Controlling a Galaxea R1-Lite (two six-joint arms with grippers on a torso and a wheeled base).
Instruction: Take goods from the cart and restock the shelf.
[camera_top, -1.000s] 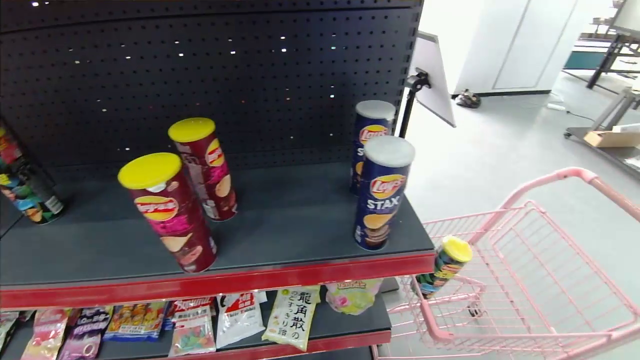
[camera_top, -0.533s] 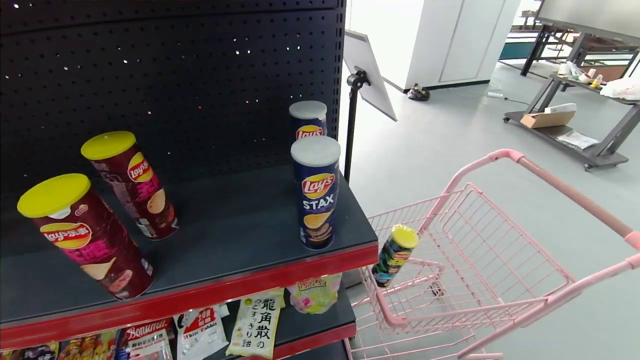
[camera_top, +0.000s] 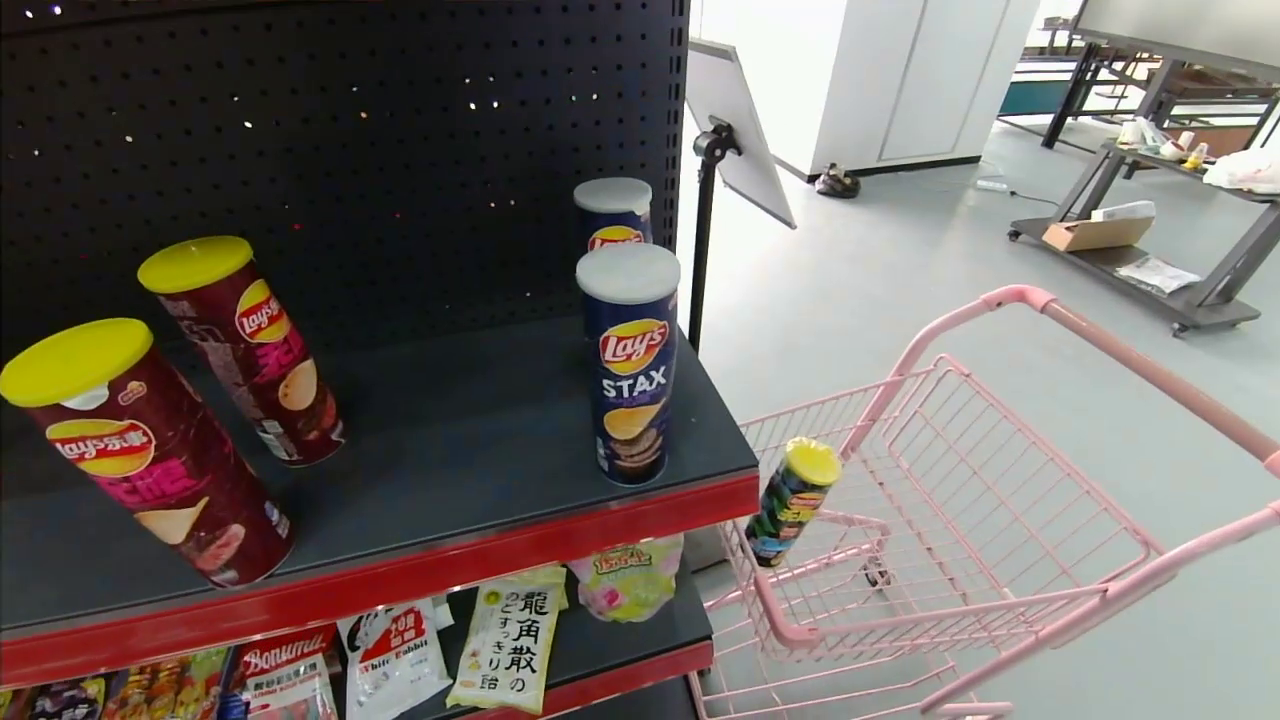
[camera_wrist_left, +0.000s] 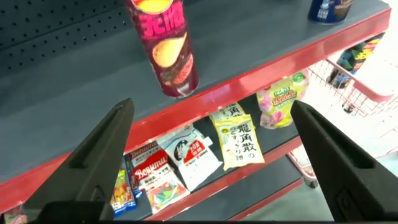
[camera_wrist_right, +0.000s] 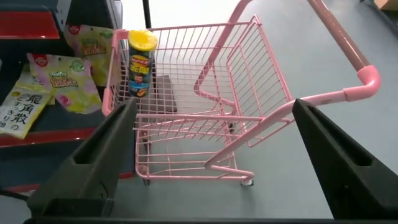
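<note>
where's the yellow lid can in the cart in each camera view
Head view: yellow-lid can leans in the pink cart, in the corner nearest the shelf.
Left wrist view: the can is partly seen behind cart wire, below the shelf's red edge.
Right wrist view: the can stands in the cart's corner.
Shared landmark: the pink cart.

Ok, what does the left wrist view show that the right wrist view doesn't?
Left wrist only: the upper shelf with a maroon chip can near its front edge, and the foot of a blue can. Right wrist only: the whole basket and handle of the pink cart, and the lid of the yellow-lidded can in its corner by the shelf. Both: snack bags on the lower shelf, and that corner of the cart.
</note>
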